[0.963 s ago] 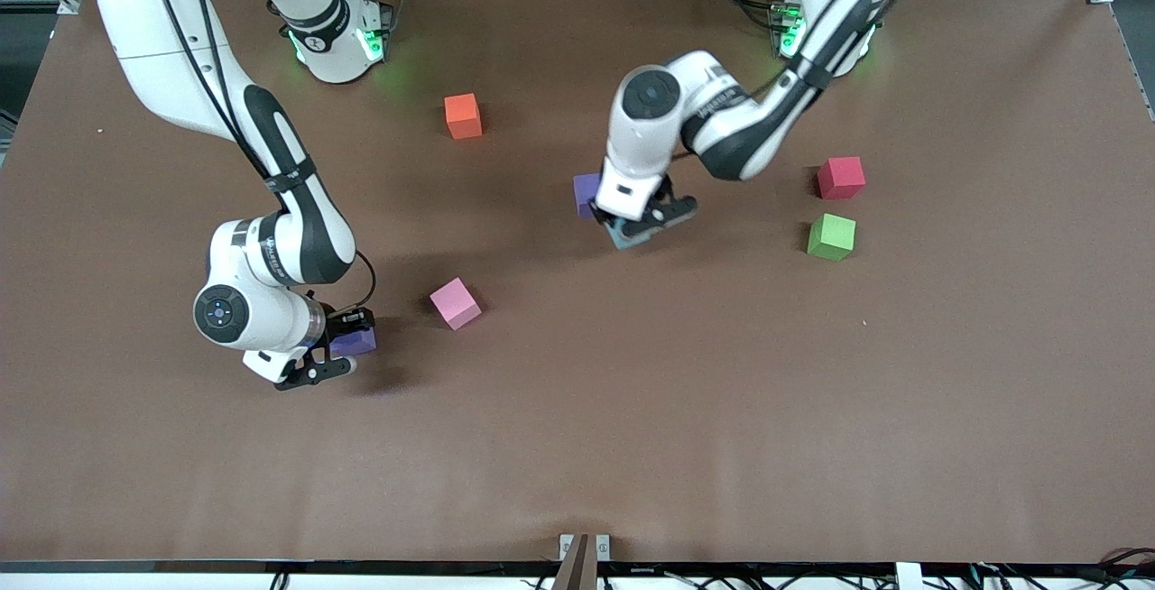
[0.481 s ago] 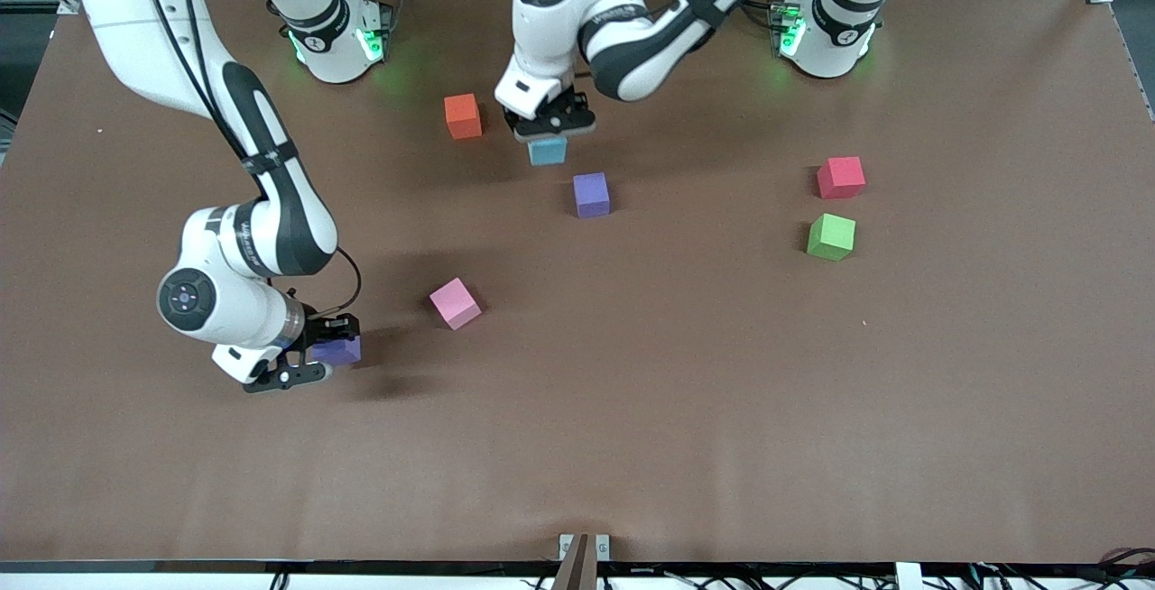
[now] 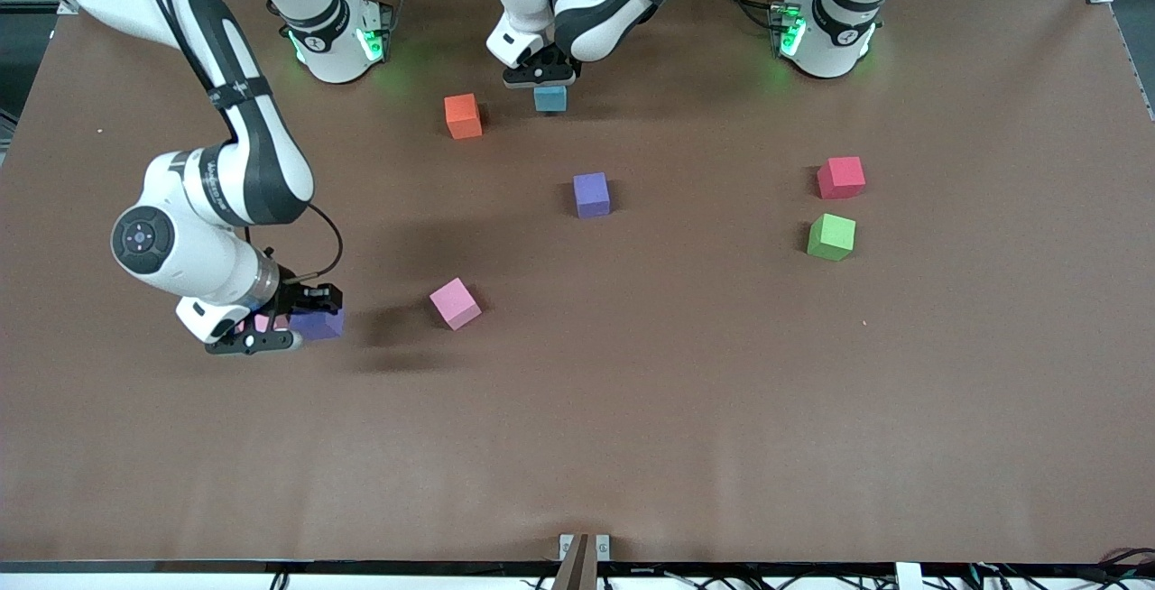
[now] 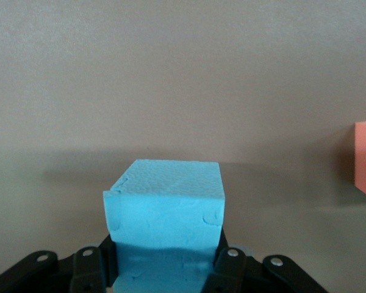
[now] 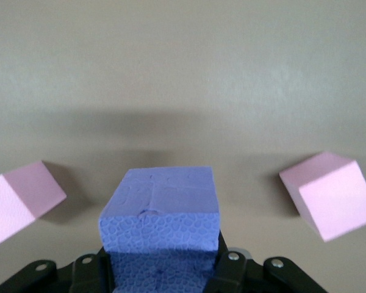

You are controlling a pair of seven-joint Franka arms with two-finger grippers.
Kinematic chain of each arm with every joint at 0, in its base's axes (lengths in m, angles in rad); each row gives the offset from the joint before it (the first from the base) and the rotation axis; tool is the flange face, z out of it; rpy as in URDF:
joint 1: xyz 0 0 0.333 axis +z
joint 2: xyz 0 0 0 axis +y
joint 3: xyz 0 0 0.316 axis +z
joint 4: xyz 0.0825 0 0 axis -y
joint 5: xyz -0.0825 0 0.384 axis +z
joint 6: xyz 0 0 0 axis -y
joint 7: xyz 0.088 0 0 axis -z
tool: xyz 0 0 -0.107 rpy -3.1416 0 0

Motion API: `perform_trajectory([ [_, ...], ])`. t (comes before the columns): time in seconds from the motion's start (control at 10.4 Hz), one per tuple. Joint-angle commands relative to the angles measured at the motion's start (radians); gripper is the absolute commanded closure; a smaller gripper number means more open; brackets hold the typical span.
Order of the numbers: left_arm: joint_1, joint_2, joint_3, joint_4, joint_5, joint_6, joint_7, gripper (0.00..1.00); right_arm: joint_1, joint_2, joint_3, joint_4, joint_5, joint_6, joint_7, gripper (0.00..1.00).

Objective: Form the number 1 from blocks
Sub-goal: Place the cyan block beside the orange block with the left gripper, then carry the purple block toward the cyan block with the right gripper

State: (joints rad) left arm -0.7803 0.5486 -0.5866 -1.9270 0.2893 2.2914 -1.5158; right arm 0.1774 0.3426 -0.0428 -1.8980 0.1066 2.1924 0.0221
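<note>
While the counter (image 3: 722, 410) carries scattered cubes, the left hand (image 3: 540, 76) grips the light blue block (image 3: 549, 98), with the orange block (image 3: 463, 115) just beside it; the right hand (image 3: 262, 330) clamps a purple block (image 3: 318, 325) between two pink blocks (image 5: 329, 194).

One block (image 3: 836, 236) lies just nearer than another (image 3: 841, 177).
</note>
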Motion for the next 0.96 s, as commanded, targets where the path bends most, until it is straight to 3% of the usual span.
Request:
perform_trajectory([
  [0.0,-0.01,0.036,0.005,0.014,0.047,-0.004,-0.012,1.0,0.002,-0.131,0.005,-0.146,0.034,0.01,0.024,0.44],
  [0.29,-0.025,0.117,0.005,0.031,0.152,0.02,-0.023,1.0,0.014,-0.215,0.005,-0.193,0.06,-0.109,0.062,0.44],
  [0.87,0.001,0.119,0.005,0.072,0.156,0.037,-0.003,1.0,0.071,-0.323,0.001,-0.257,0.088,-0.275,0.13,0.44],
])
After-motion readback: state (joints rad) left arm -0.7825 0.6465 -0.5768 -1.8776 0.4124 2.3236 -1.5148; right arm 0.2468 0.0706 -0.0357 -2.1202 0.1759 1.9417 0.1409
